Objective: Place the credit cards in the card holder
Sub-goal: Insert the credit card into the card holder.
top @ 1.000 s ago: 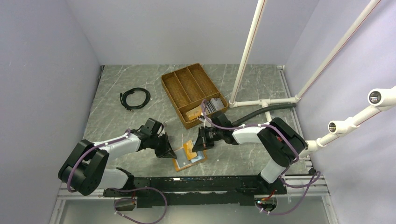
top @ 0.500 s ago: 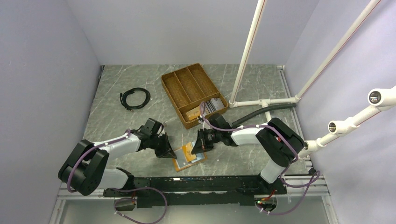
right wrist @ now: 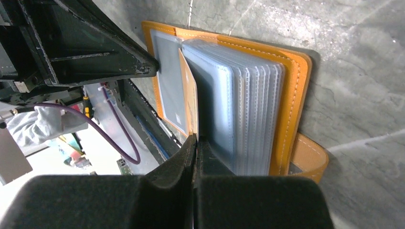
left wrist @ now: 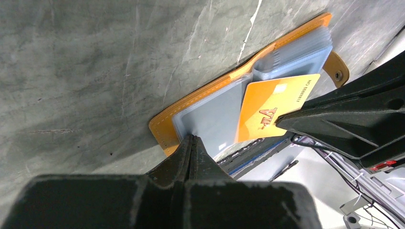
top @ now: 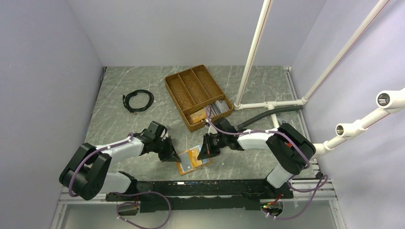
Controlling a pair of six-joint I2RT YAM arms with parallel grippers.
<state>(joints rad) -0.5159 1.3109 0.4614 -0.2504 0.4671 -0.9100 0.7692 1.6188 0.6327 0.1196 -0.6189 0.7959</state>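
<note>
The orange-tan card holder [top: 193, 161] lies open on the table between my grippers, its pale blue-grey sleeves fanned up [right wrist: 248, 114]. My left gripper [top: 173, 153] is shut, its tips [left wrist: 191, 139] pressing on the holder's left flap [left wrist: 210, 119]. My right gripper [top: 204, 151] is shut on an orange credit card [left wrist: 274, 107], held edge-on [right wrist: 191, 105] between the left flap and the stack of sleeves. Its lower edge is in at the sleeves. More credit cards, grey [top: 219, 107] and orange [top: 196, 116], lie in the wicker tray.
The brown divided wicker tray [top: 188, 86] stands behind the holder. A coiled black cable [top: 138, 100] lies at the back left. White pipe posts [top: 250, 57] and a grey hose [top: 260, 119] stand on the right. The table's front rail [top: 200, 188] is just below the holder.
My right gripper has moved a little toward the front rail with the orange card, bringing it lower into the open holder. The left gripper has stayed on the holder's flap.
</note>
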